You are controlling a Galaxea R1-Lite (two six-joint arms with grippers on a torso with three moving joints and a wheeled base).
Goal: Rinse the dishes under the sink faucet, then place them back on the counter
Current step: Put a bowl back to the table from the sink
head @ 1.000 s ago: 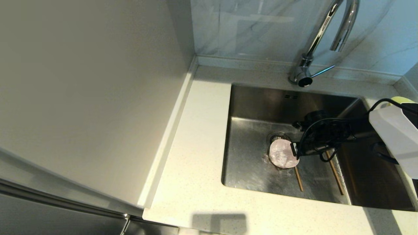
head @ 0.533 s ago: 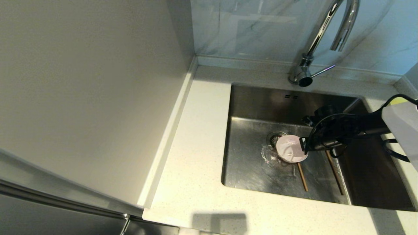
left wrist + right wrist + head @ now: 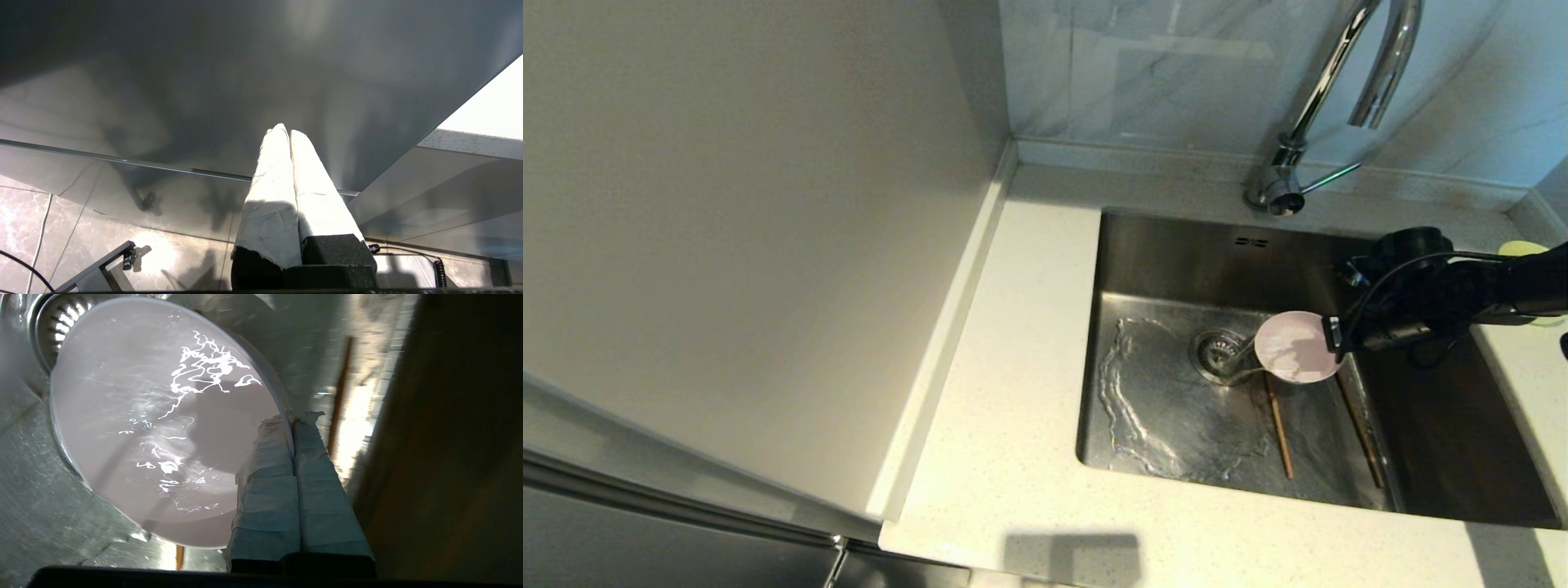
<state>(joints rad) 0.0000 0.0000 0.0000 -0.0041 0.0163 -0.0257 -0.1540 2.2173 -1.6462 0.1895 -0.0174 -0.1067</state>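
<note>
Lifted and drawn toward the sink's right side since a second ago, the right gripper (image 3: 1333, 346) pinches the rim of the pale pink bowl (image 3: 1295, 346), tilted over the drain strainer (image 3: 1219, 353) with water trickling out. Two chopsticks (image 3: 1278, 431) lie on the wet sink (image 3: 1176, 261) floor beneath. Behind stands the faucet (image 3: 1307, 106). A yellow-green bowl (image 3: 1524, 247) rests on the counter (image 3: 1013, 408) at right. The left gripper (image 3: 284, 134), parked beside a cabinet, has its fingers pressed together.

left counter (image 3: 1013, 392) open | faucet (image 3: 1327, 90) overhangs sink (image 3: 1168, 408) rear
</note>
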